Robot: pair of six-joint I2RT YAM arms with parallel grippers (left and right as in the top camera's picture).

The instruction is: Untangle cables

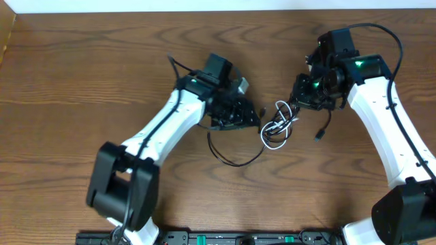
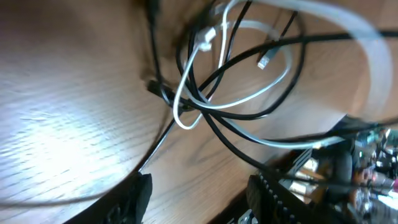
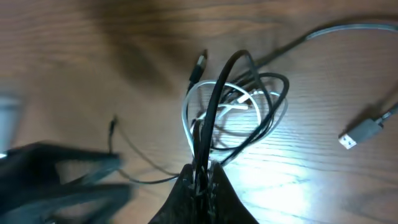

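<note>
A tangle of thin black cables and one white cable point(image 1: 276, 126) lies at the table's middle, between my two grippers. In the left wrist view the white cable point(image 2: 242, 99) loops through black ones point(image 2: 214, 127). My left gripper point(image 2: 199, 196) is open and empty just left of the tangle, also seen overhead point(image 1: 253, 117). My right gripper point(image 3: 202, 177) is shut on a black cable point(image 3: 217, 99) that rises from the tangle; overhead it sits at the tangle's right point(image 1: 300, 102). A black strand point(image 1: 235, 158) trails down-left of the tangle.
A loose plug end point(image 1: 318, 136) hangs below the right gripper; a grey USB plug point(image 3: 353, 135) lies on the table in the right wrist view. Wooden table point(image 1: 82, 75) stretches wide to the left. A black rail point(image 1: 204, 238) runs along the front edge.
</note>
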